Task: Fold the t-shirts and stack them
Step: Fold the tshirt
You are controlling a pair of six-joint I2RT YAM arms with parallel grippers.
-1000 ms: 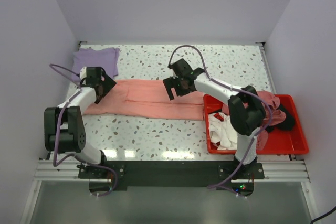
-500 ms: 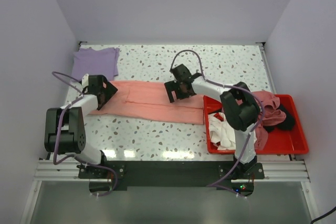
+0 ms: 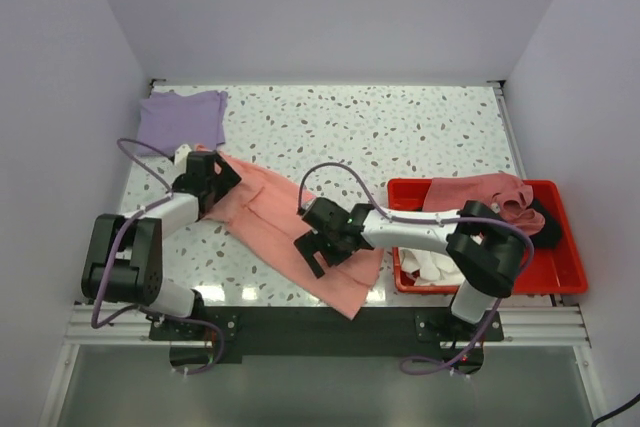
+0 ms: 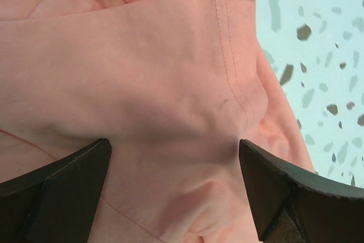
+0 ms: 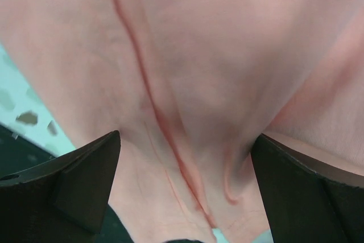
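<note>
Salmon-pink t-shirt (image 3: 265,215) lies diagonally, its far-left end near the lavender t-shirt (image 3: 180,117); left gripper (image 3: 208,181) and right gripper (image 3: 318,247) spread wide over it.

From above, the left gripper (image 3: 205,182) and right gripper (image 3: 318,243) cover their own fingertips, but both are open and neither holds the salmon-pink t-shirt (image 3: 268,219). All 4 edges of the right wrist view crop that shirt. At right, the black t-shirt (image 3: 548,223) lies mostly buried.

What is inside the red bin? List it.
The red bin holds white shirts, a dusty pink shirt along its far side, and something black. Anything beneath them is hidden.
</note>
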